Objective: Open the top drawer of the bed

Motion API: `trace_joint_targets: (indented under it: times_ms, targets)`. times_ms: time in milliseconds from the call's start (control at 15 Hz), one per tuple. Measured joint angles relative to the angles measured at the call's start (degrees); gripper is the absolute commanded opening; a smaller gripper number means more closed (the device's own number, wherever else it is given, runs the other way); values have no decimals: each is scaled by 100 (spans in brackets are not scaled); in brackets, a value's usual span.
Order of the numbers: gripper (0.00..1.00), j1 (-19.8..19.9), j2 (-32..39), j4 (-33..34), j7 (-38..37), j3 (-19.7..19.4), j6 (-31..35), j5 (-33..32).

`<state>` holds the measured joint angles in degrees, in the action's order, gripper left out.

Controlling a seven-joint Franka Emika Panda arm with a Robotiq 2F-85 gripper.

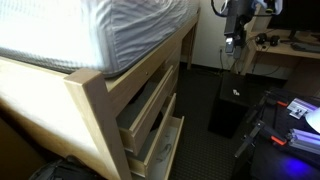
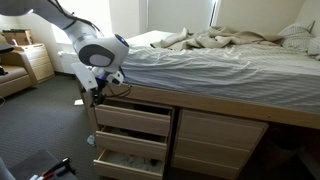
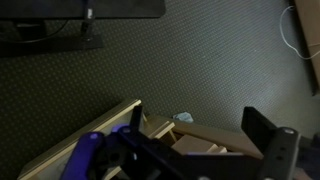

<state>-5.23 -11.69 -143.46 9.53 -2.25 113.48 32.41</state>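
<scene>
The bed is a tall pale-wood frame with a striped mattress; it also shows in an exterior view. Its left drawer stack stands partly pulled out. The top drawer sticks out a little, and it shows with a dark gap above it in an exterior view. The drawers below it stick out further. My gripper hangs by the bed's corner post, just above and to the left of the top drawer's corner. In the wrist view my gripper is open and empty, with pale-wood drawer edges between the fingers.
A second stack of shut drawers sits beside the first. A black box stands on the dark carpet near a dark desk. Cables and small items lie on the floor. A small wooden dresser stands behind the arm.
</scene>
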Motion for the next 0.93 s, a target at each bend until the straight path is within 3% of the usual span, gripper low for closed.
trace_joint_targets:
  times_ms: [400, 600, 867, 933]
  targets:
    - [100, 1, 212, 32, -210, 40, 206, 270]
    - [100, -15, 921, 37, -251, 99, 1326, 1254]
    - [100, -46, 2308, 308, -247, 461, 2989, 2656]
    - [100, -49, 2571, 424, -248, 529, 3152, 2834]
